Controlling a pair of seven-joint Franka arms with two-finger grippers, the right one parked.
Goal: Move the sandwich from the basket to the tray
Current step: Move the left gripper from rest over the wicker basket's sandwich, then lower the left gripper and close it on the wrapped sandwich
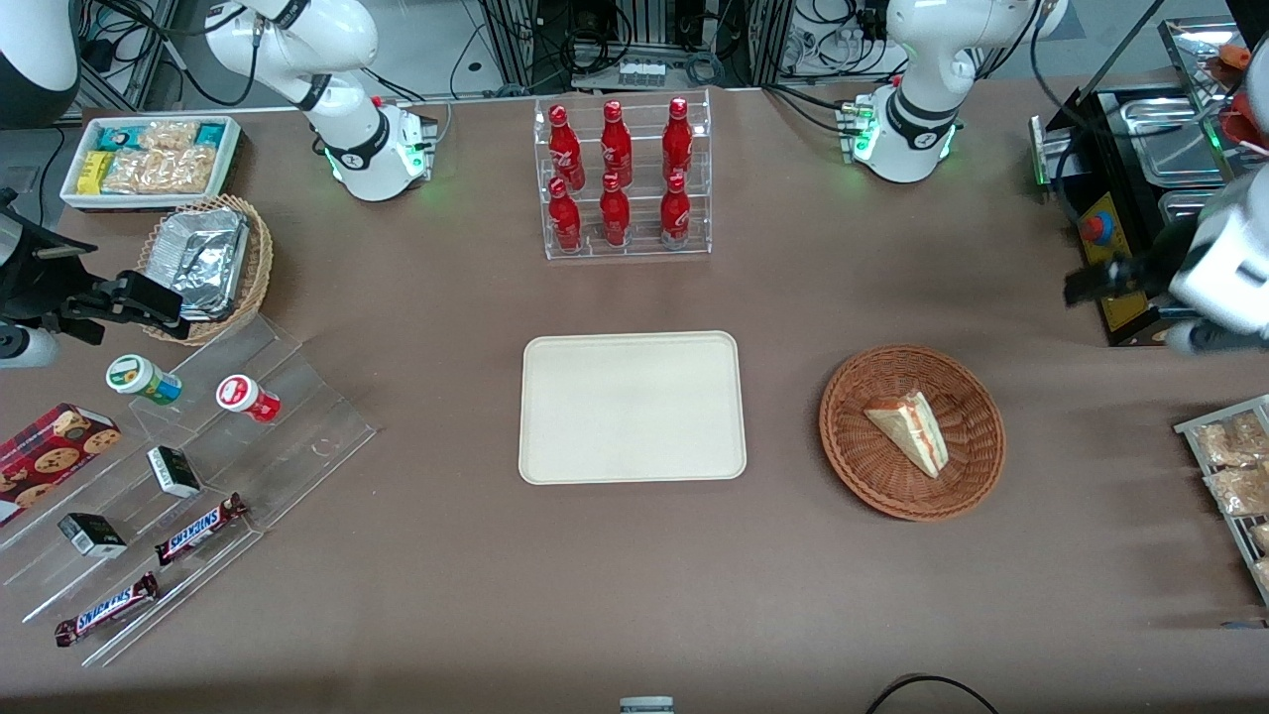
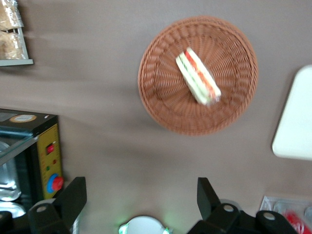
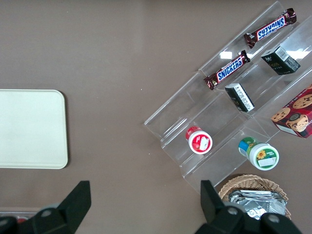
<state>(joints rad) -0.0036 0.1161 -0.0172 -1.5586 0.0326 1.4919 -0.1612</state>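
The sandwich, a pale wedge with red and green filling along its edge, lies in the round reddish-brown basket. The cream tray sits bare beside the basket, toward the parked arm's end. My gripper hangs high above the table at the working arm's end. It is farther from the front camera than the basket and well apart from it. Its fingers are open with nothing between them.
A black appliance with a red button stands beside the gripper. A wire rack of snack packets lies nearer the front camera. A clear rack of red bottles stands farther from the front camera than the tray. A stepped clear shelf holds sweets.
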